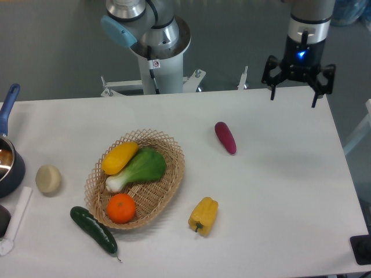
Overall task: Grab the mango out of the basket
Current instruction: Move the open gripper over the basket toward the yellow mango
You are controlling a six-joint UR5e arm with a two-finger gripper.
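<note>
Yellow-orange mango (pixel 119 157) (smooth, oval), basket (pixel 168 185) — wicker

The white counter (pixel 278 191) carries a wicker basket (pixel 171 176), with a dark cucumber (pixel 93 229) touching its lower-left rim. A yellow pepper (pixel 203 215), a purple eggplant (pixel 225 137), a pale round (pixel 48 179) and a blue pot (pixel 8 162) also lie on it.

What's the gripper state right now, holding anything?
Black two-finger gripper: open, empty, hovering over the table's far right edge, well away from the yellow-orange oval mango in the tan woven wicker basket.
</note>
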